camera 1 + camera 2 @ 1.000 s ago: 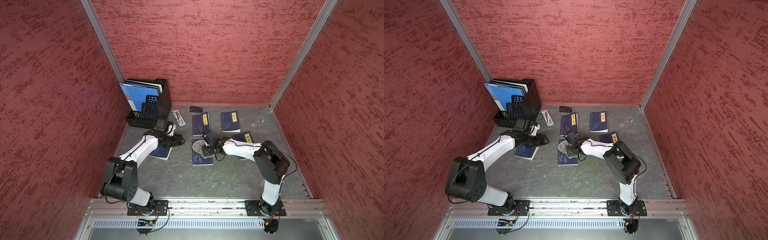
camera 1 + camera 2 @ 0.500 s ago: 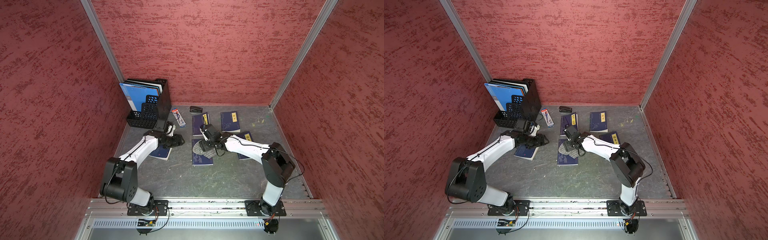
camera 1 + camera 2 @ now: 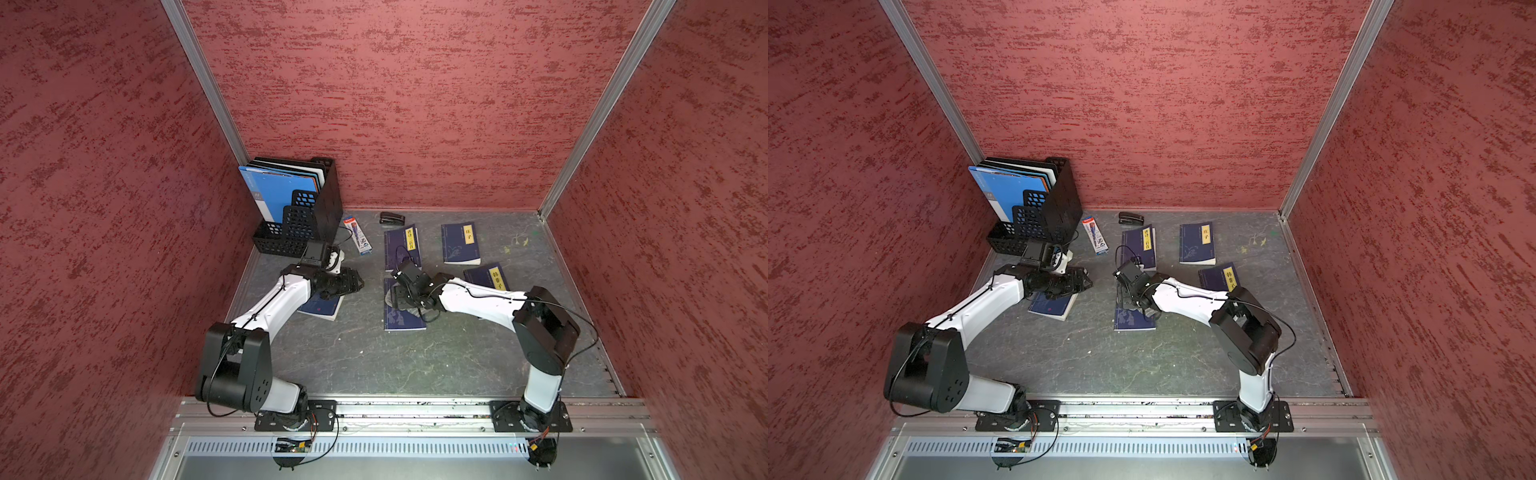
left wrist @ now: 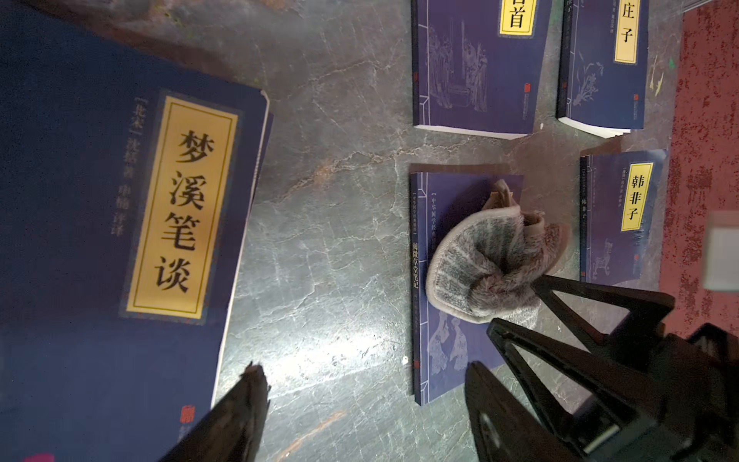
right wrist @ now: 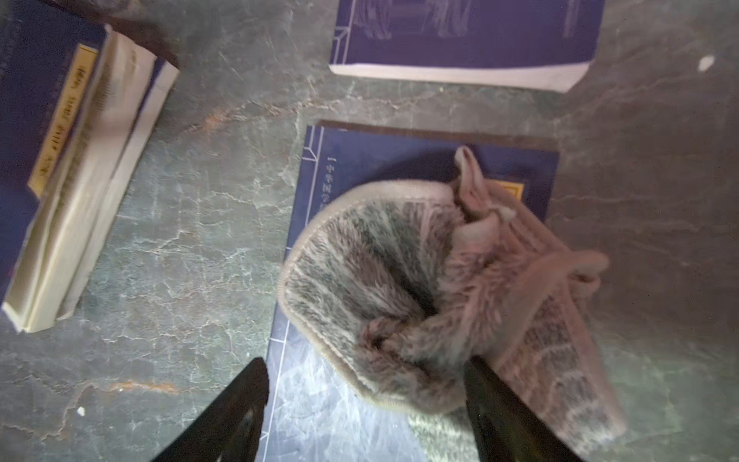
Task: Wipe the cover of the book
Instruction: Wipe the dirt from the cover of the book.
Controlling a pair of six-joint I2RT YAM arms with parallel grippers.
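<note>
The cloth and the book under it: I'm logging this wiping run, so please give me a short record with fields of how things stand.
cloth: crumpled, lying on the blue book
blue book: flat on the table, cover partly hidden by the cloth
right gripper: open, jaws spread above the cloth, not clamping it
left gripper: open, empty, at the edge of a second book

what I'm seeing on my feed: middle book navy, thin white border lines, pale figure drawing; cloth grey-beige, fuzzy, darker stripey checks, tan trim; other books same navy, yellow title labels, black characters; table dark grey-green, marbled, pale veins, rusty streak; walls mottled red, rack black
</note>
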